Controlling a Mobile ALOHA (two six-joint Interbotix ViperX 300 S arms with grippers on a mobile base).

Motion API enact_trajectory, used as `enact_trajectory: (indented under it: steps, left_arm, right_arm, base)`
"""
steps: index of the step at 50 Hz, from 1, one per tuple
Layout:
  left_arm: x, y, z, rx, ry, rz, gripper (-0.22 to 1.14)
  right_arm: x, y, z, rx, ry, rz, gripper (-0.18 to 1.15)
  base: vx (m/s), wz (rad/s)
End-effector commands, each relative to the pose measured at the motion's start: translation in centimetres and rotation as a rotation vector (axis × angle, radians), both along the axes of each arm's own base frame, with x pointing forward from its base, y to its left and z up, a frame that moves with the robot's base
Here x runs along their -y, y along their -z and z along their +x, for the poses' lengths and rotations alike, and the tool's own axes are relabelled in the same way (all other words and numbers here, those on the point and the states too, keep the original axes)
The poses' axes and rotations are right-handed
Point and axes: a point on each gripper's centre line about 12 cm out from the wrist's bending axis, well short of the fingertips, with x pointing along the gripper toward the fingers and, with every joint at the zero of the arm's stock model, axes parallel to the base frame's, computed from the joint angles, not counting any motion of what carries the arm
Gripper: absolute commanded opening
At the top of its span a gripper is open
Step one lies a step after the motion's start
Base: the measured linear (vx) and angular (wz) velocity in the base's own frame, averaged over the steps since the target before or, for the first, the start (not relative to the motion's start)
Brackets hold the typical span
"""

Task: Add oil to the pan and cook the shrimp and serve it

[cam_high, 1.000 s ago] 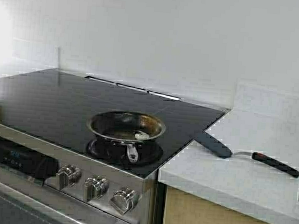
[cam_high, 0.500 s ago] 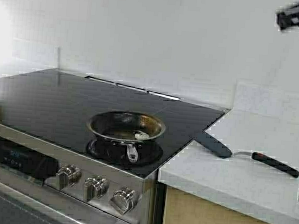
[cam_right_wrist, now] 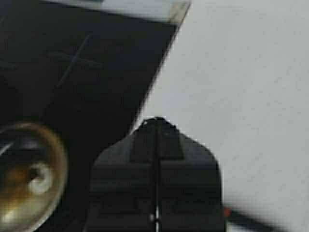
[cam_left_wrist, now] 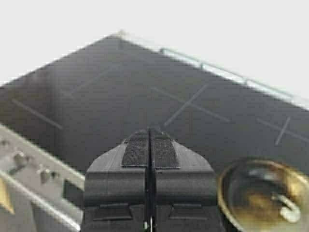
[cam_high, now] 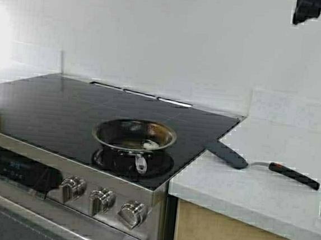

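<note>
The steel pan [cam_high: 134, 135] sits on the front right burner of the black stovetop [cam_high: 66, 106], its short handle pointing to the front. One pale curled shrimp [cam_high: 150, 145] lies inside it. The oil jug is out of view. My left gripper [cam_left_wrist: 150, 131] is shut and empty above the stovetop, with the pan [cam_left_wrist: 256, 193] and shrimp [cam_left_wrist: 289, 212] off to its side. My right gripper [cam_right_wrist: 155, 121] is shut and empty, high over the stove's edge by the counter; the pan [cam_right_wrist: 14, 193] lies beside it. The right arm [cam_high: 314, 7] shows at the top right.
A black spatula [cam_high: 227, 155] with a black and red handle lies on the white counter [cam_high: 266, 191], its blade over the stove's right edge. Stove knobs [cam_high: 103, 200] line the front panel. A white wall stands behind.
My right arm has risen from the right edge to the top right corner of the high view. The pan, shrimp and spatula have stayed in place.
</note>
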Motion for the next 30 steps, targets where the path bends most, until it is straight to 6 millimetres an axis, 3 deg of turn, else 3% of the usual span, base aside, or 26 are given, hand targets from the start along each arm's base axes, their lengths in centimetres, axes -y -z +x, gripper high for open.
enact_trajectory:
  steps: [1,12,30]
  left_arm:
    - [0.0,-0.9,0.3,0.025,-0.001,0.002,0.03]
    - [0.0,-0.8,0.2,0.025,-0.002,0.0,0.03]
    - [0.0,-0.9,0.2,0.029,-0.002,-0.001,0.03]
  right_arm:
    - [-2.7,0.7,-2.0,0.015,-0.067,0.081,0.05]
    - [-6.2,5.3,-5.2,-0.067,-0.119,0.219,0.05]
    - [-5.3,15.1,-8.7,-0.133,0.212,0.528,0.05]
  base:
    - [0.0,0.0]
    - [0.0,0.0]
    - [0.0,0.0]
